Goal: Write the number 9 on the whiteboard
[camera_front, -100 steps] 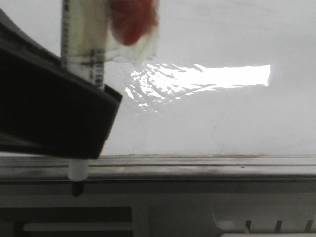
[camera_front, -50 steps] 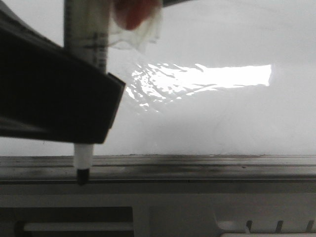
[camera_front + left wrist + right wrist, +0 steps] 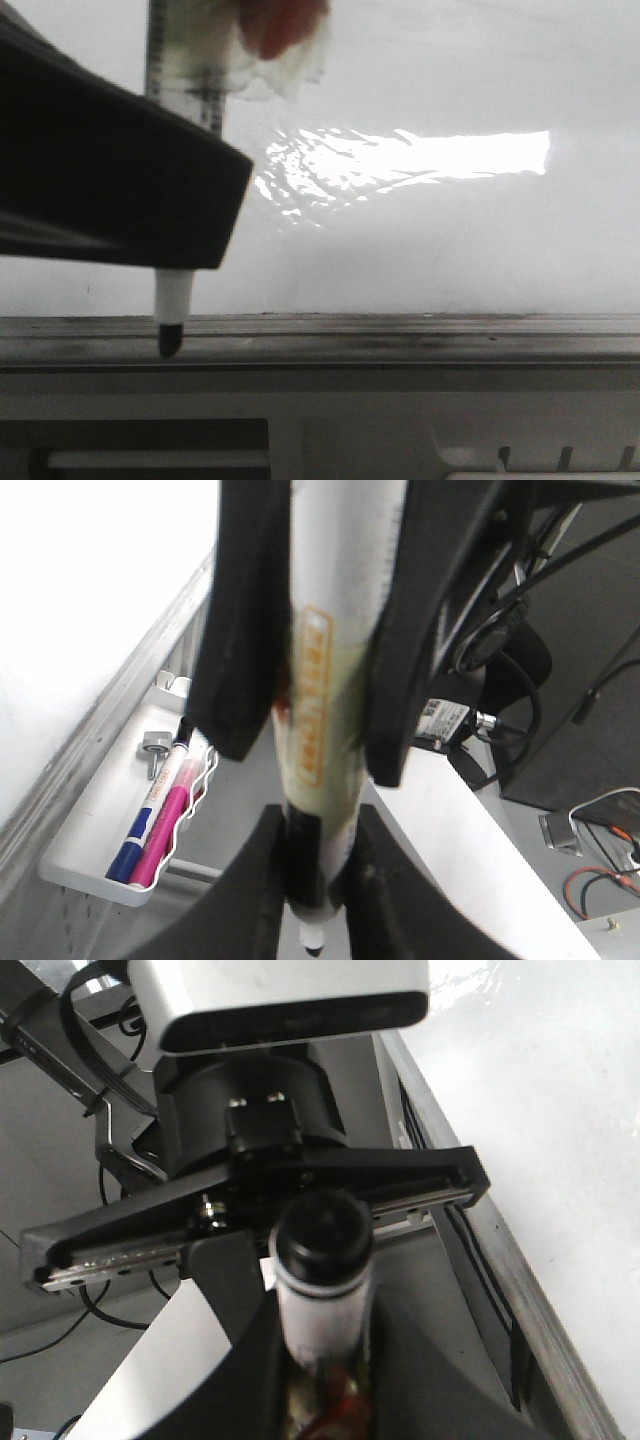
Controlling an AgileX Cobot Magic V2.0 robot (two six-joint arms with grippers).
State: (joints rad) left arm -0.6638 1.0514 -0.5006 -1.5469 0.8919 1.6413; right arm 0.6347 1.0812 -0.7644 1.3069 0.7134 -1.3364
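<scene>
The whiteboard [image 3: 450,240] fills the front view, glossy white with a bright reflection and a grey rail [image 3: 400,335] along its lower edge. No drawn number 9 shows on it. A white marker [image 3: 185,90] hangs upright in front of the board. Its black tip [image 3: 168,342] is level with the rail. My left gripper [image 3: 318,880] is shut on the marker near the tip and shows as a black block in the front view [image 3: 130,190]. My right gripper [image 3: 320,1360] is shut on the same marker higher up, at a red-wrapped part, and shows in the left wrist view [image 3: 312,760].
A white tray [image 3: 100,860] below the board's rail holds a blue marker [image 3: 130,840] and a pink marker [image 3: 165,815]. Cables and dark equipment [image 3: 560,680] lie beyond the board's edge. A white ledge [image 3: 500,440] runs under the rail.
The marker and the black gripper have shifted slightly right and up. More of the marker's white neck shows below the gripper, and the red wrap has risen towards the top edge.
</scene>
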